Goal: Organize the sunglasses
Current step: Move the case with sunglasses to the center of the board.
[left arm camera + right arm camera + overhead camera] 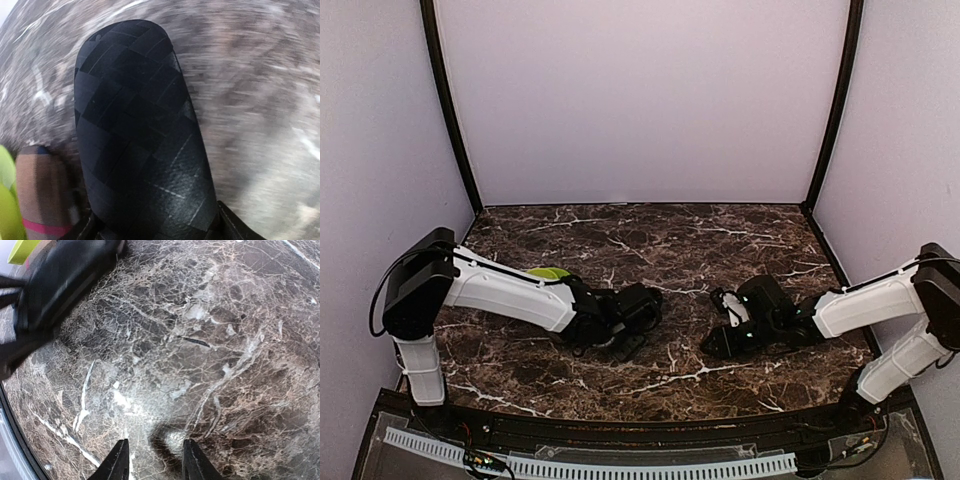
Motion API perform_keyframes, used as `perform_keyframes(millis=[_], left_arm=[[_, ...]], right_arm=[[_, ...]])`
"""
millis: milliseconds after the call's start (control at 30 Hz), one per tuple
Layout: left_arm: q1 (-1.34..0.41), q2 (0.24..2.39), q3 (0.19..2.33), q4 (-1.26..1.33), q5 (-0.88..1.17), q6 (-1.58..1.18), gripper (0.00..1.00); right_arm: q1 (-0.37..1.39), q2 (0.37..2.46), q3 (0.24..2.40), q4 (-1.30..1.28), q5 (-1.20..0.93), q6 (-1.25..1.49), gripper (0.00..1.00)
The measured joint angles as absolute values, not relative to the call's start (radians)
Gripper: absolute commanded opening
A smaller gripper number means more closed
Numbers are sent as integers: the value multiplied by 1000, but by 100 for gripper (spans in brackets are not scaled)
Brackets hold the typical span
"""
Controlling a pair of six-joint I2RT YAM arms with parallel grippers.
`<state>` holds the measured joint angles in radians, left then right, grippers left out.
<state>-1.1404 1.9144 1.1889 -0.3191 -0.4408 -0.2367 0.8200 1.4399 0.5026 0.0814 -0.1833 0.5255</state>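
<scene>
No sunglasses show in any view. An oblong black woven case (140, 125) fills the left wrist view, and my left gripper (632, 335) is shut on its near end, low over the marble table (670, 240). A brown striped case (37, 195) lies just left of it. My right gripper (156, 464) is open and empty, with its fingertips (120, 462) just above bare marble. In the top view the right gripper (722, 342) is right of centre, a short way from the left one.
A yellow-green object (548, 272) lies beside the left forearm and also shows in the left wrist view (7, 200). The left arm's dark end (60, 280) is blurred at the top left of the right wrist view. Purple walls enclose the table.
</scene>
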Motion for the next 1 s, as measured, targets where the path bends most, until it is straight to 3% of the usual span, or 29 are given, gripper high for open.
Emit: perform_keyframes(millis=[200, 667, 1000], left_arm=[[-1045, 1919, 1191, -370, -506, -286, 54], [-1049, 1938, 1211, -339, -394, -386, 88], [-1092, 1945, 1228, -339, -351, -396, 93]], right_arm=[[820, 1440, 503, 81, -183, 525, 37], [820, 1458, 513, 94, -186, 525, 37], [820, 1460, 513, 99, -186, 525, 37]])
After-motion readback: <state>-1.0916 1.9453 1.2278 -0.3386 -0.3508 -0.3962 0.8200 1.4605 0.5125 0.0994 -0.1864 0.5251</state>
